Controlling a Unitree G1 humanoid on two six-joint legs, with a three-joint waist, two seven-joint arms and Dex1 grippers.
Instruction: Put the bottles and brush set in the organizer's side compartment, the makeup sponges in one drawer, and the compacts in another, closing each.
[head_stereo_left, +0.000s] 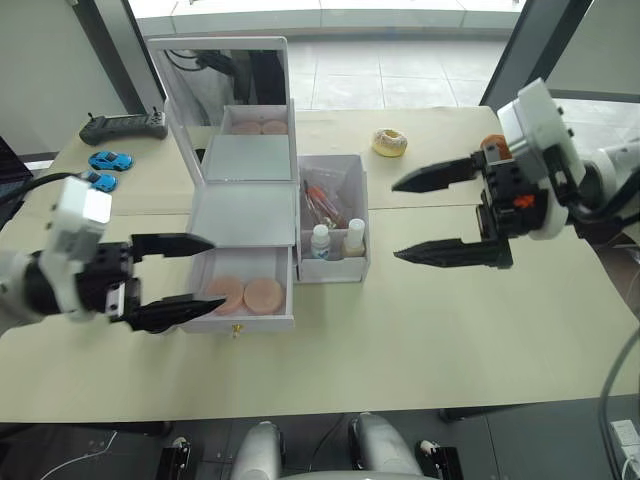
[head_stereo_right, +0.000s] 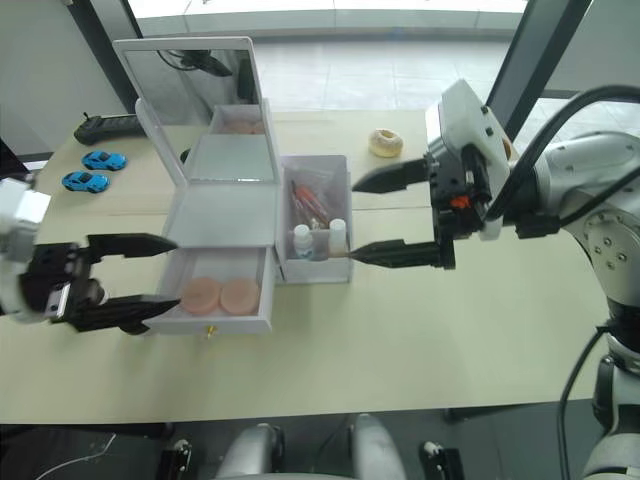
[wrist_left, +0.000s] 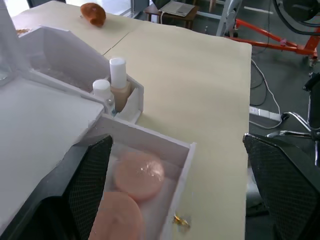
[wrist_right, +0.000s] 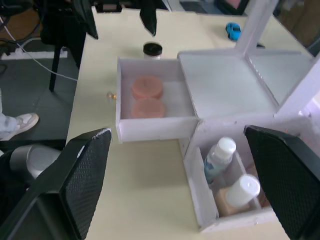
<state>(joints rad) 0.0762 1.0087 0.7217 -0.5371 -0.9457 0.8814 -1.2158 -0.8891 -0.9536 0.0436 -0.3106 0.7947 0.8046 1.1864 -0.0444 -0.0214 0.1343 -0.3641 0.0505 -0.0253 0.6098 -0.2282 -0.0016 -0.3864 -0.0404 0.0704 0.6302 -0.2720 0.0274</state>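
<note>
The organizer (head_stereo_left: 245, 215) stands at center. At its 3 o'clock, the side compartment (head_stereo_left: 333, 262) holds the bottles (head_stereo_left: 337, 241) and probably the brush set (head_stereo_left: 322, 200). Makeup sponges (head_stereo_left: 245, 294) lie in the open drawer (head_stereo_left: 245, 318). Left gripper (head_stereo_left: 190, 277) and right gripper (head_stereo_left: 412, 218) are spread, empty. Next: push this drawer shut.

The two head views look steeply down from above the near table edge, showing the whole table (head_stereo_left: 480, 330) with the organizer (head_stereo_left: 245, 215) left of centre; the right eye's picture sets it slightly further left. The left wrist view sits low and close beside the open drawer (wrist_left: 150, 185), facing across it toward the far table corner. The right wrist view looks from higher, over the side compartment (wrist_right: 200, 200), sharing that drawer and the bottles (wrist_right: 230, 185).
</note>
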